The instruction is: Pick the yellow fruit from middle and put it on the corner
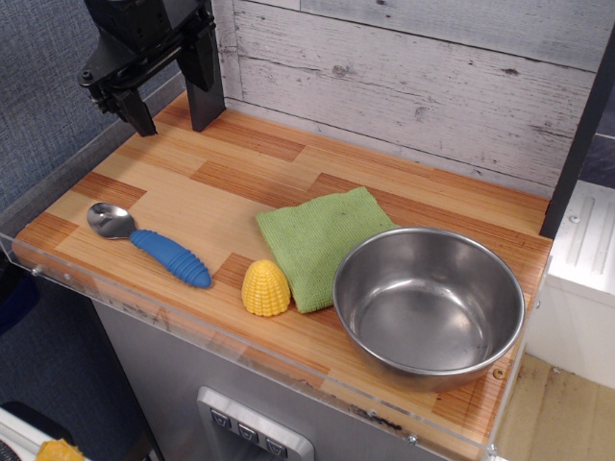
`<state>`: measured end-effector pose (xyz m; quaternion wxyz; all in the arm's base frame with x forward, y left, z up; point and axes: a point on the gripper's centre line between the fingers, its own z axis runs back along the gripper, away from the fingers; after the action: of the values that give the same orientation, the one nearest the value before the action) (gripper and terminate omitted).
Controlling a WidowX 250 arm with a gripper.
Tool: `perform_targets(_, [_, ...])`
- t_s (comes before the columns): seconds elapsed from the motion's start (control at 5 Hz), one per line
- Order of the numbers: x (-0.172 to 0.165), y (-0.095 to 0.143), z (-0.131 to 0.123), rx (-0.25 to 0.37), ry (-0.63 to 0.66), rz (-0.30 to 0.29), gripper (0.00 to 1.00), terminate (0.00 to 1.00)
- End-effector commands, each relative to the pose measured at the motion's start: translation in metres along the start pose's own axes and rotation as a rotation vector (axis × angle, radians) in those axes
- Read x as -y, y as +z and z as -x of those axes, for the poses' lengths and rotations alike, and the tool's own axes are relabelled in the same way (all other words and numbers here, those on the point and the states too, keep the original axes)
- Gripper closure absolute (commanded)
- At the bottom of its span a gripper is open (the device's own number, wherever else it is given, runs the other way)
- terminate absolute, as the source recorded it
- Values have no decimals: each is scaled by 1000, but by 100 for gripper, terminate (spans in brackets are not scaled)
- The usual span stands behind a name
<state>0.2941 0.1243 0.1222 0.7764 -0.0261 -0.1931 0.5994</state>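
Observation:
The yellow fruit (265,288) is a small ridged toy corn lying near the front edge of the striped wooden tabletop (211,182), between the spoon and the green cloth. My gripper (171,113) hangs above the far left corner (183,120) of the table, where the plank wall meets the blue-grey side wall. Its two black fingers (206,86) stand apart with nothing between them. It is far from the corn.
A spoon with a blue ridged handle (159,250) lies at the front left. A green cloth (322,240) lies in the middle. A steel bowl (428,303) stands at the front right. A clear acrylic rim (192,322) runs along the front edge.

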Motion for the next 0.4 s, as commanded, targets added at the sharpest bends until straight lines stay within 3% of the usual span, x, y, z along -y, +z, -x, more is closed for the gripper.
perform_targets(0.0, [0, 0, 0, 0, 0, 0, 0, 0])
perform_targets(0.2, [-4, -2, 22, -28, -35, 8, 0, 0])
